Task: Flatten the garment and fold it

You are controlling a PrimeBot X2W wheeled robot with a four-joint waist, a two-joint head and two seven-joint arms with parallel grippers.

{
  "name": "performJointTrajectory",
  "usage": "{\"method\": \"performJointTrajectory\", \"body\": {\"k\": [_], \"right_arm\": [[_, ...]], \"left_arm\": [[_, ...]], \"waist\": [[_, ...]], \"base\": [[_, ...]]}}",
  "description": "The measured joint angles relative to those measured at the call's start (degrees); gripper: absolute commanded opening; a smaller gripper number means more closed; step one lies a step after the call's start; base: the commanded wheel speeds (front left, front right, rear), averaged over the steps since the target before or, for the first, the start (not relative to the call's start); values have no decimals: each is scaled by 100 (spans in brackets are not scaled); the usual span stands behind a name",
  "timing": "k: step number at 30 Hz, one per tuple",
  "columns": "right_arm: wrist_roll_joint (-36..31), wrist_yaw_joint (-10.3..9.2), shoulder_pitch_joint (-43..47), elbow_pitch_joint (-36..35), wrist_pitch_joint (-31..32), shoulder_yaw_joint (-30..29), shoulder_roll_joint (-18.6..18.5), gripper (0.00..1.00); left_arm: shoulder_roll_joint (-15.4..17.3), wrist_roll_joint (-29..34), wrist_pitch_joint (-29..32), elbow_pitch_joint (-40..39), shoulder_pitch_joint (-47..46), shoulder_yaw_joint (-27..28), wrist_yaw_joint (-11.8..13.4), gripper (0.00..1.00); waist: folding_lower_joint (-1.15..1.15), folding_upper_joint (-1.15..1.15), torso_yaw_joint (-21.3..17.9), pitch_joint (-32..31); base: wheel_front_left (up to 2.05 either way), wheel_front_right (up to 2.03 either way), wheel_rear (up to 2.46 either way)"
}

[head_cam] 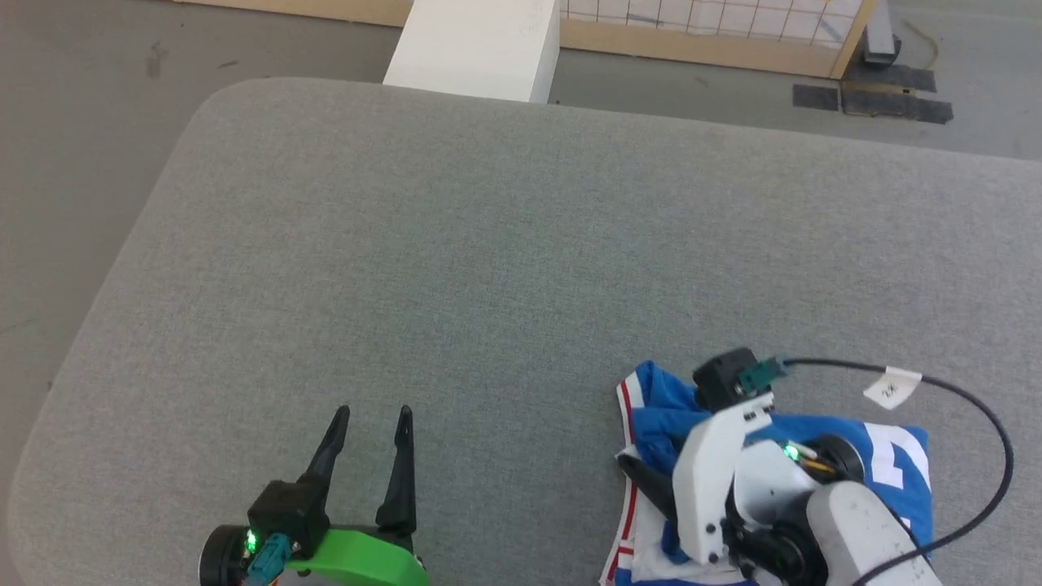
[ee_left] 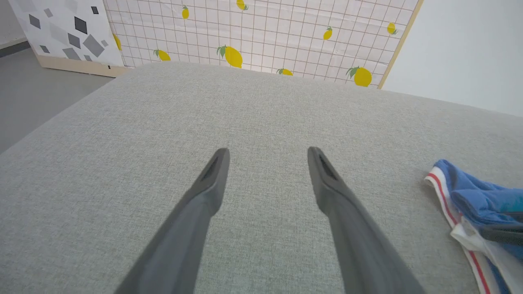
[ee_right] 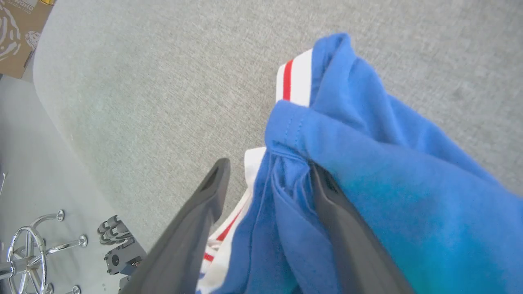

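The garment (head_cam: 895,464) lies crumpled at the near right of the grey padded table (head_cam: 488,244). It is royal blue with red-striped white trim and part of a white numeral showing. My right gripper (head_cam: 651,482) is down in the heap. In the right wrist view its fingers stand apart, and a blue fold of the garment (ee_right: 388,163) lies between them and drapes over the right finger (ee_right: 339,228); the gripper (ee_right: 269,165) is open. My left gripper (head_cam: 373,411) rests open over bare table at the near left, well left of the garment (ee_left: 470,192); nothing lies between its fingers (ee_left: 212,179).
A white block (head_cam: 480,45) stands behind the table's far edge, beside a wood-framed lemon-print grid panel (ee_left: 261,32). A black cable with a white tag (head_cam: 891,384) loops over the right arm. A chrome chair base (ee_right: 24,253) sits on the floor past the table's rounded corner.
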Motion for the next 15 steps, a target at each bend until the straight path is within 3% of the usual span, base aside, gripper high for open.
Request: {"method": "performJointTrajectory", "body": {"k": [7,9,13,15], "right_arm": [[392,0,-83,-771,16,-189,-13,100],[393,0,62,-1491,-216,-716,-221,100],[51,0,472,-2028,-651,-1447,-480,100],[-74,0,708,-2124,-811,-1924,-402,100]], "left_arm": [[-3,-16,-1,55,3,47,13,100],[45,-49,-5,-23,58,166,66,100],[107,-52,-18,-136,130,215,104,100],[115,-53,-19,-165,161,234,116,100]], "waist": [[0,0,-189,-47],[0,0,-409,-132],[0,1,-623,-185],[0,0,-706,-194]], "base": [[0,0,0],[0,0,0],[0,0,0],[0,0,0]]}}
